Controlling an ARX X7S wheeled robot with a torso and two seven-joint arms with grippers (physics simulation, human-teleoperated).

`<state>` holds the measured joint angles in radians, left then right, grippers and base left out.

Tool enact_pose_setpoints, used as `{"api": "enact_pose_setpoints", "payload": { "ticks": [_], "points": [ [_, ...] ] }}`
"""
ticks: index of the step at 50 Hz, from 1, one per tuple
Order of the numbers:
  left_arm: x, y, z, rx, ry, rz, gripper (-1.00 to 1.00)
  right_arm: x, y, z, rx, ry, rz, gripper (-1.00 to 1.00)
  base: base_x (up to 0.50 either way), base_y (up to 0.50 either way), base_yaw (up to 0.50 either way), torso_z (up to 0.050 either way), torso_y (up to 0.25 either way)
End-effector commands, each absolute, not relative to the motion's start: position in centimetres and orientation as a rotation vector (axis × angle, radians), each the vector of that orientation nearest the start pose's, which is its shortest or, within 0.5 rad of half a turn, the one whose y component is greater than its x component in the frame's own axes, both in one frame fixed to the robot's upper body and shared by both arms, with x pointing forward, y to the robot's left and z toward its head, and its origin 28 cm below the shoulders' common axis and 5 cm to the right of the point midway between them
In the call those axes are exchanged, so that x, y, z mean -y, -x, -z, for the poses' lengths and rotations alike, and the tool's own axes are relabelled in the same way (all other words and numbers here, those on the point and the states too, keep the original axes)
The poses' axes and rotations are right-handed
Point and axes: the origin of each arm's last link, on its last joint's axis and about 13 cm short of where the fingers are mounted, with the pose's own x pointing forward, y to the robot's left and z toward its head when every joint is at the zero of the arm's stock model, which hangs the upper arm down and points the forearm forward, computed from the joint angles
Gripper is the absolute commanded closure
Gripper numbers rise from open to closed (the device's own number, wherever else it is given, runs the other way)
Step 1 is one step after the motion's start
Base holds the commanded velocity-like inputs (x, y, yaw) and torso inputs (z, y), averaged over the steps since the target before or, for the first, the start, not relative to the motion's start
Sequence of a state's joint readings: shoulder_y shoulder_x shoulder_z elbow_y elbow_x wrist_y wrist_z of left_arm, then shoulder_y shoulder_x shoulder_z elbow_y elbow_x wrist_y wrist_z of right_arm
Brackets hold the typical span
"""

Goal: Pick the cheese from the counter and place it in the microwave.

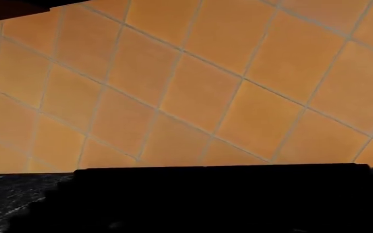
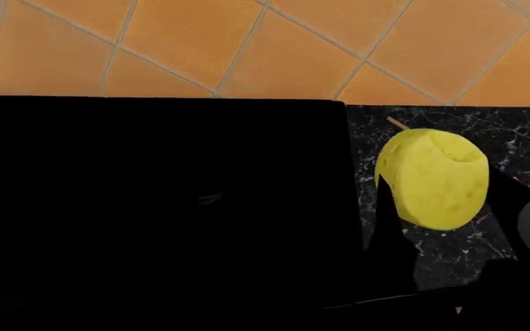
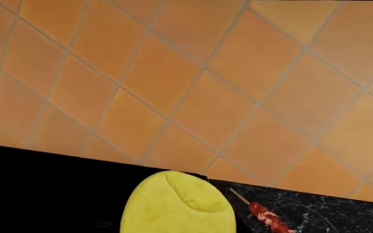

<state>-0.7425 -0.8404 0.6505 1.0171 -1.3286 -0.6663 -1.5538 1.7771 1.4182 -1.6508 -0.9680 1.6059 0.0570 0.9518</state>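
Observation:
The cheese [image 2: 430, 179] is a pale-yellow rounded chunk with a notched top, lifted a little over the black veined counter [image 2: 444, 252]. My right gripper [image 2: 454, 214] is shut on the cheese, with a dark finger [image 2: 389, 231] on each side. The right wrist view shows the cheese [image 3: 177, 206] close up where the jaws sit, above the counter [image 3: 329, 213]. My left gripper cannot be made out: the left wrist view shows only darkness there, beside a strip of counter [image 1: 5, 194]. The microwave is out of view.
A plain matte-black surface [image 2: 154, 207] fills the left of the head view, right beside the cheese. A red meat skewer [image 3: 267, 216] lies on the counter behind the cheese. An orange tiled wall [image 2: 265, 41] runs along the back.

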Motion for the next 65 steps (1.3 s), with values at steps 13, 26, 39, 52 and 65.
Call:
{"api": "enact_pose_setpoints", "payload": {
  "ticks": [13, 26, 39, 52, 65],
  "points": [
    [-19.13, -14.56, -21.77, 0.096, -0.06, -0.094, -1.0, 13.4, -14.59, -27.66, 0.138, 0.091, -0.252, 1.0, 0.04, 0.48, 0.0, 0.0, 0.0],
    [-19.2, -14.34, -21.77, 0.094, -0.058, -0.096, -1.0, 13.3, -14.34, -27.65, 0.142, 0.091, -0.254, 1.0, 0.04, 0.49, 0.0, 0.0, 0.0],
    [-19.21, -14.4, -21.72, 0.093, -0.061, -0.099, -1.0, 13.21, -14.44, -27.65, 0.145, 0.087, -0.256, 1.0, 0.04, 0.49, 0.0, 0.0, 0.0],
    [-19.29, -14.44, -21.81, 0.095, -0.057, -0.103, -1.0, 13.09, -14.56, -27.74, 0.147, 0.085, -0.265, 1.0, 0.05, 0.48, 0.0, 0.0, 0.0],
    [-19.32, -14.46, -21.7, 0.093, -0.063, -0.111, -1.0, 13.14, -14.61, -27.5, 0.148, 0.072, -0.267, 1.0, 0.05, 0.49, 0.0, 0.0, 0.0]
  ]
}}
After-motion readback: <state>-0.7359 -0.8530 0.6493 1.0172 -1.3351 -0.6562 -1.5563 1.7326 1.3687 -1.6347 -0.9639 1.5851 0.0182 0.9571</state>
